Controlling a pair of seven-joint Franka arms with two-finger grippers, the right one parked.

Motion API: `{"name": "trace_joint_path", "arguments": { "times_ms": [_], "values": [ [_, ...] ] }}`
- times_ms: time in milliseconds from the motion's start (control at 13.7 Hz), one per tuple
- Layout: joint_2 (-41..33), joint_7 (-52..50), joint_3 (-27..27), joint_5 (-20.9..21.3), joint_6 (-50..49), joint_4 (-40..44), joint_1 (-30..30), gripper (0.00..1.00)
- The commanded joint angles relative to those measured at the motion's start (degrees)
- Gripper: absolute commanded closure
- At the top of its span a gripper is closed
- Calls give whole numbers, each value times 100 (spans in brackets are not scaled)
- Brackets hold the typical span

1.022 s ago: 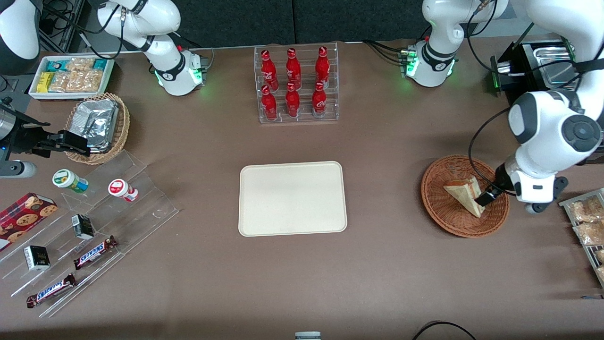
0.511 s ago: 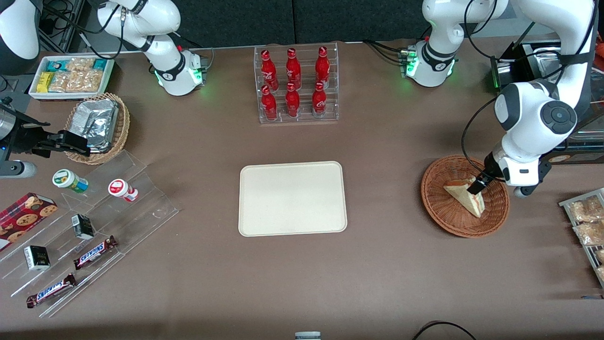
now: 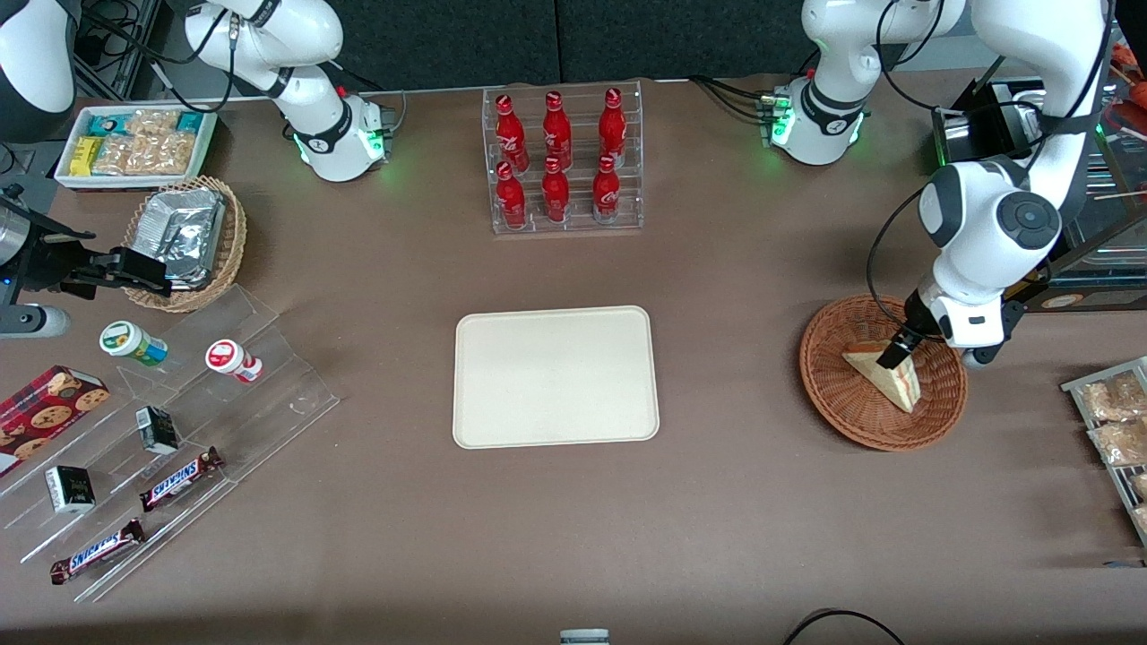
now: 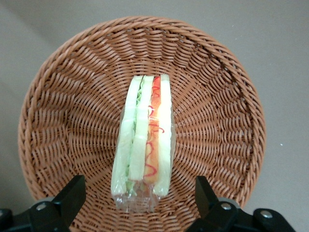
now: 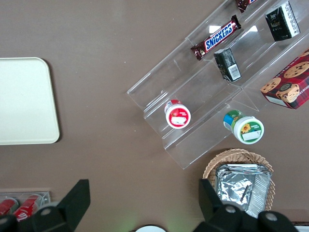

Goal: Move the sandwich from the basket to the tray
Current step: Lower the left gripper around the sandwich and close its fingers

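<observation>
The sandwich (image 3: pixel 887 378) is a pale bread wedge lying in the round reddish-brown basket (image 3: pixel 829 399), toward the working arm's end of the table. In the left wrist view the sandwich (image 4: pixel 145 140) shows its green and red filling edge, wrapped in clear film, in the middle of the basket (image 4: pixel 63 111). My gripper (image 3: pixel 896 354) hangs just above the sandwich. It is open, and its two black fingers (image 4: pixel 73 189) stand wide apart on either side of the wedge's wrapped end, without touching it. The cream tray (image 3: pixel 556 376) lies bare at mid-table.
A clear rack of red bottles (image 3: pixel 564 161) stands farther from the front camera than the tray. Snack packets (image 3: pixel 1111 430) lie at the working arm's table edge, and a black appliance (image 3: pixel 986 125) stands near that arm's base. A tan basket of foil packets (image 3: pixel 184 237) and an acrylic stand (image 3: pixel 179 421) sit toward the parked arm's end.
My gripper has moved over the basket, away from the front camera and a little toward the tray, and now sits above the sandwich's thick end. The sandwich has not moved.
</observation>
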Motion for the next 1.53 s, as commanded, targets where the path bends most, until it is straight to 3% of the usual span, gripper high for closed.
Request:
{"name": "trace_joint_path", "arguments": {
  "times_ms": [0, 365, 438, 657, 730, 803, 1022, 1241, 1460],
  "values": [
    [163, -108, 3, 43, 385, -110, 17, 0],
    [436, -99, 12, 43, 738, -110, 26, 2],
    [445, -108, 12, 43, 738, -101, 26, 12],
    [498, -178, 21, 35, 738, -75, 26, 63],
    [489, -170, 21, 35, 729, -66, 26, 76],
    [489, -170, 21, 35, 729, -58, 26, 81],
    [236, -135, 12, 43, 345, 100, 26, 81],
    [-107, -82, -49, 78, -1296, 819, -45, 81],
    [-266, -125, -286, 429, -2704, 1601, -228, 80]
  ]
}}
